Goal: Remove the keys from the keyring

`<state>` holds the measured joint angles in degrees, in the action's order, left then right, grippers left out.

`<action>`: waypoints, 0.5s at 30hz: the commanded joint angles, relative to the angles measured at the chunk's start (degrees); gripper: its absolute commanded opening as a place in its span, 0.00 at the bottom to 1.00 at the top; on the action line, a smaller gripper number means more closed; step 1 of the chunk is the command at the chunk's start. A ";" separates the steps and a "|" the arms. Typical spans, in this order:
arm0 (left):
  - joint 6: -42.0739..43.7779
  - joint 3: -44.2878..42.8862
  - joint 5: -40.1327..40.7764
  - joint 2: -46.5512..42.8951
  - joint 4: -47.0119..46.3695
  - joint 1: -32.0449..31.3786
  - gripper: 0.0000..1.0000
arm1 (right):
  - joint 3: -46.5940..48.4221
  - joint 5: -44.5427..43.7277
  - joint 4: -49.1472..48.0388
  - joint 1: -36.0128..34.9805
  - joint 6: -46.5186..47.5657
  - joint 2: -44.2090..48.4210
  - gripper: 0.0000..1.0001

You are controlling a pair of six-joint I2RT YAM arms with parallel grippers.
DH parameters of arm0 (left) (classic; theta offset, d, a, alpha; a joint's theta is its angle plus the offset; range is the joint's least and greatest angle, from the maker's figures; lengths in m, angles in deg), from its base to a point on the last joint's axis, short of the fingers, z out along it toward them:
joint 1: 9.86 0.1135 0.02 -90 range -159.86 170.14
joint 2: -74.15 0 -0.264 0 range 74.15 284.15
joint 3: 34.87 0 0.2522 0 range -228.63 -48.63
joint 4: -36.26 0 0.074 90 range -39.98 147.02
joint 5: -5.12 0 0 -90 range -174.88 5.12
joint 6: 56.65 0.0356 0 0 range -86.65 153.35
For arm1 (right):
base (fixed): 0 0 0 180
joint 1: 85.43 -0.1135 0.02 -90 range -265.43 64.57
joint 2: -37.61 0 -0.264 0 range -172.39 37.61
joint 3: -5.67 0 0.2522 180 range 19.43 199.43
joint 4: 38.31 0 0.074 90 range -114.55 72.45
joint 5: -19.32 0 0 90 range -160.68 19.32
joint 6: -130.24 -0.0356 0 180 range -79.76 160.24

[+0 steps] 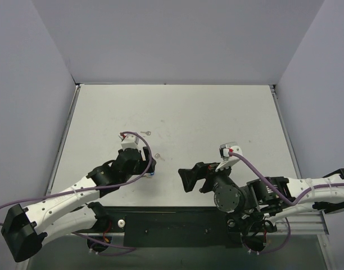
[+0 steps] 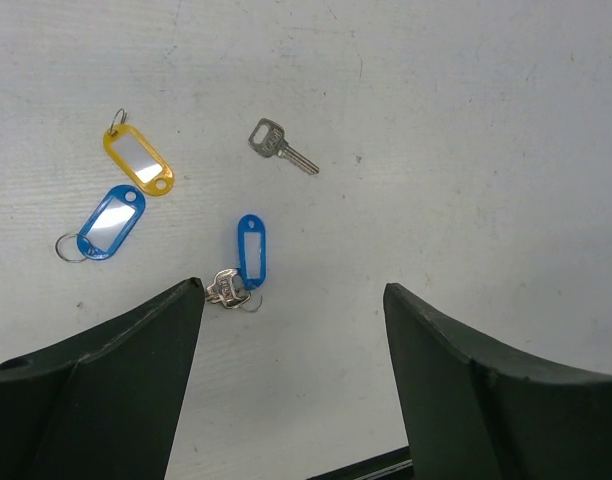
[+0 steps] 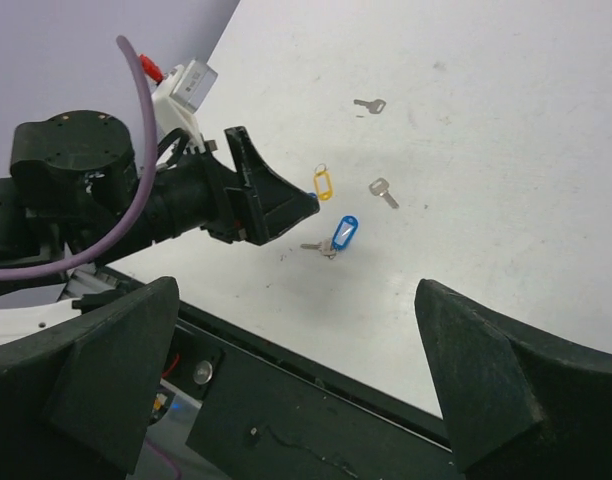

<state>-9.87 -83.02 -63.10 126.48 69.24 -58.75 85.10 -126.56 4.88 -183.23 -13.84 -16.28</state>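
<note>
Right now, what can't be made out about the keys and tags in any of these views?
- Top external: the left gripper covers the tags, and the two loose keys are mere specks.
- Right wrist: the left gripper hides the blue tag with a bare ring.
- Left wrist: the attached key on the other blue tag is partly hidden by a gripper finger. The far loose key lies outside the frame.

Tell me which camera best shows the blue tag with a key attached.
Left wrist: the blue tag and its key lie close and sharp. Right wrist shows them small and distant; in the top view they are too tiny to make out.
</note>
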 commanded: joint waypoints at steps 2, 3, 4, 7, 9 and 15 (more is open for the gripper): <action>1.21 -1.03 -0.07 -2.32 0.38 0.54 0.82 | -2.56 -7.67 2.30 0.85 -2.60 0.63 1.00; 1.56 -0.94 -0.25 -2.41 0.38 0.54 0.82 | -2.91 -7.67 2.39 1.38 -2.69 0.80 1.00; 2.08 -0.85 -0.42 -3.02 0.29 0.54 0.82 | -3.09 -7.75 2.30 1.64 -2.61 0.89 1.00; 2.97 -0.24 -0.34 -4.52 -0.15 0.54 0.82 | -4.14 -8.29 2.30 1.73 -1.99 1.15 1.00; 3.49 -0.06 -0.25 -5.31 -0.15 0.54 0.82 | -4.50 -8.46 2.21 1.82 -1.12 1.24 1.00; 4.55 -1.03 0.19 -7.07 2.74 0.54 0.82 | -5.20 -9.77 2.82 2.26 -1.20 2.03 1.00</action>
<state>-7.03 -83.00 -63.10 121.17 70.27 -58.51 80.24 -132.02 6.24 -181.59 -15.26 -15.31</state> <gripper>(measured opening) 0.823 1.000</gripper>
